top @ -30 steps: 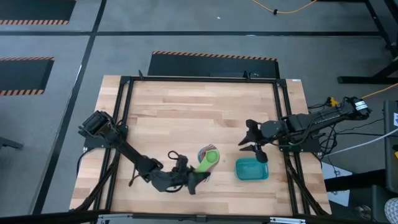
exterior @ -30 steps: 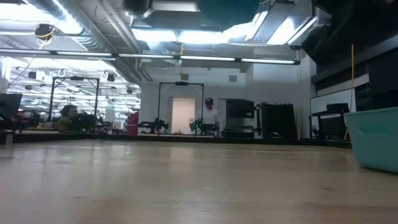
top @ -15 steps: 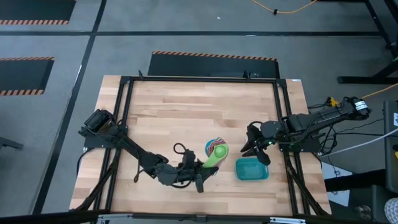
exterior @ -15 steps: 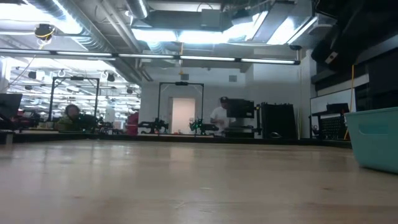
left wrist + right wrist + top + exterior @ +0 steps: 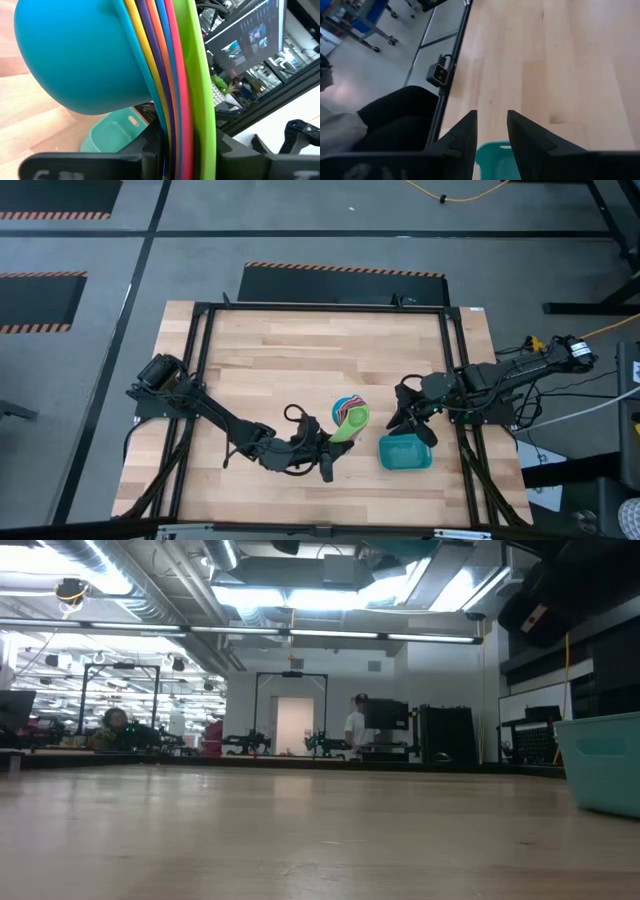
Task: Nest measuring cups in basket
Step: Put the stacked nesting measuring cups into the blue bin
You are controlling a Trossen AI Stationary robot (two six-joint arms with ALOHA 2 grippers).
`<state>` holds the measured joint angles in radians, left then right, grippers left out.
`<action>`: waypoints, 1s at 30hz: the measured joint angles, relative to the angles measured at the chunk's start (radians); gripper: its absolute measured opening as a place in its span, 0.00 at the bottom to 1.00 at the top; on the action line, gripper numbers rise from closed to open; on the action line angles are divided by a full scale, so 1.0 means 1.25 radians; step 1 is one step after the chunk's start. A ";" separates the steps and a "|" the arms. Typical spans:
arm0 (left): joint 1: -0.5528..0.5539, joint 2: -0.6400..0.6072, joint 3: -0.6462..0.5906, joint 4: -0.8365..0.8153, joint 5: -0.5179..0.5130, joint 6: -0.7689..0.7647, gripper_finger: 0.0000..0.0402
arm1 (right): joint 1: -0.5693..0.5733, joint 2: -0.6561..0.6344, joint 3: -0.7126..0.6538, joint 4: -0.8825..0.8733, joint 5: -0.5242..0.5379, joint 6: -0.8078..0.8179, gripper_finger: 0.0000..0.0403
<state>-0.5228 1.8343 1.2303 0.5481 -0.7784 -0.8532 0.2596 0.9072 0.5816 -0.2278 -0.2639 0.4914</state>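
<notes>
A nested stack of measuring cups (image 5: 350, 418) hangs above the table, just left of the teal basket (image 5: 405, 452). In the left wrist view the light blue cup (image 5: 75, 55) is outermost and the green cup (image 5: 197, 60) innermost. My left gripper (image 5: 326, 458) is shut on the stack's handles. My right gripper (image 5: 411, 423) hovers over the basket's far left corner, its fingers a little apart with nothing between them (image 5: 492, 134). The basket rests flat on the table (image 5: 600, 765). My left gripper pinches the stacked flat handles (image 5: 180, 125) together between its two fingers (image 5: 145, 150). The fingers lie level and come from the table's left, along the handles. The stack is lifted clear of the table and tipped on its side, bowls beyond the fingertips.
The bare wooden tabletop (image 5: 300, 360) stretches to the far side, framed by black rails (image 5: 200, 380). People and equipment stand in the room beyond the table (image 5: 355, 725).
My left gripper has carried the cup stack toward the table's right edge and the basket, rising a little and rolling, so that the stack has tipped further. My right gripper has stayed over the basket and turned about its own axis.
</notes>
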 joint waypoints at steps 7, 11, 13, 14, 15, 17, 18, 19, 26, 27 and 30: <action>0.000 0.000 0.000 -0.002 0.027 -0.004 0.17 | 0.000 0.000 0.000 0.000 0.003 0.017 0.28; -0.005 0.032 0.002 0.031 0.048 -0.047 0.17 | 0.000 0.000 0.000 -0.013 0.002 -0.015 0.28; -0.008 0.063 0.002 0.077 0.058 -0.070 0.17 | 0.000 0.000 0.000 -0.030 0.001 -0.030 0.28; -0.008 0.083 0.007 0.094 0.059 -0.087 0.17 | 0.000 0.000 0.000 -0.043 0.000 -0.039 0.28; -0.009 0.102 0.013 0.109 0.061 -0.100 0.17 | 0.000 0.000 0.000 -0.054 0.000 -0.041 0.28; -0.011 0.148 0.040 0.130 0.078 -0.120 0.17 | -0.001 0.000 0.000 -0.076 -0.001 -0.040 0.28; -0.009 0.171 0.061 0.135 0.092 -0.134 0.17 | -0.001 -0.001 0.000 -0.092 -0.001 -0.040 0.28; -0.010 0.191 0.082 0.135 0.098 -0.146 0.17 | -0.001 -0.005 0.002 -0.119 -0.001 -0.043 0.28; 0.006 0.342 0.280 0.137 0.176 -0.154 0.17 | 0.000 -0.054 0.097 -0.355 0.038 -0.108 0.28; 0.009 0.362 0.308 0.138 0.184 -0.153 0.17 | -0.001 -0.063 0.112 -0.376 0.054 -0.109 0.28; 0.018 0.414 0.380 0.137 0.217 -0.154 0.17 | 0.000 -0.088 0.149 -0.449 0.098 -0.115 0.28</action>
<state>-0.5002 2.3519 1.7050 0.7199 -0.5077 -1.0454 0.2591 0.7977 0.7683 -0.7886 -0.1418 0.3473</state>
